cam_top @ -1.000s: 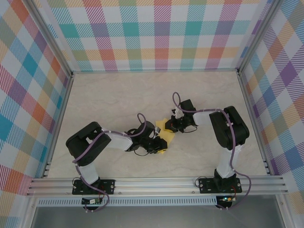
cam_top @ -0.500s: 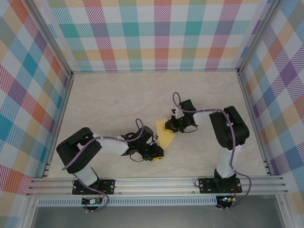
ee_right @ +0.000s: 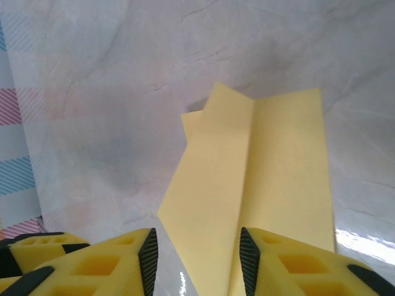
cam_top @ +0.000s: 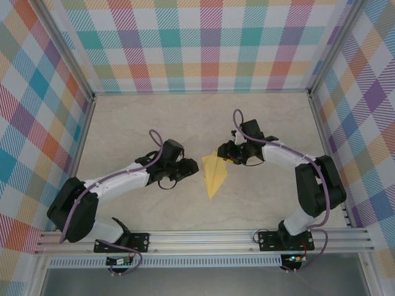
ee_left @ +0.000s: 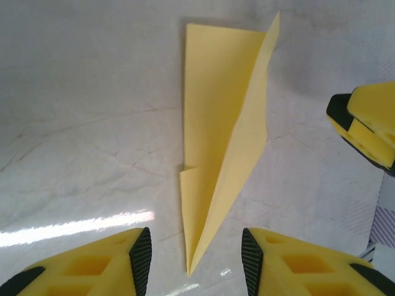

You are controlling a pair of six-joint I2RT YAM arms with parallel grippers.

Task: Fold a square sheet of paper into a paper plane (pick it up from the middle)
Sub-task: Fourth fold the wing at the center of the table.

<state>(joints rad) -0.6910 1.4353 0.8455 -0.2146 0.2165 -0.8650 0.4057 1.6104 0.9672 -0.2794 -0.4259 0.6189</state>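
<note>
The paper plane (cam_top: 213, 174) lies on the desk (cam_top: 154, 123) between the two arms, its nose toward the near edge. The left fingers (ee_left: 142, 256) and the right fingers (ee_right: 148, 253) both stand apart with nothing in them. I worry about the next grasp. The paper is thin and lies almost flat, so a finger coming in low could skid it sideways or catch a wing and spring a crease open. With both wrists this near, they might also knock together.
</note>
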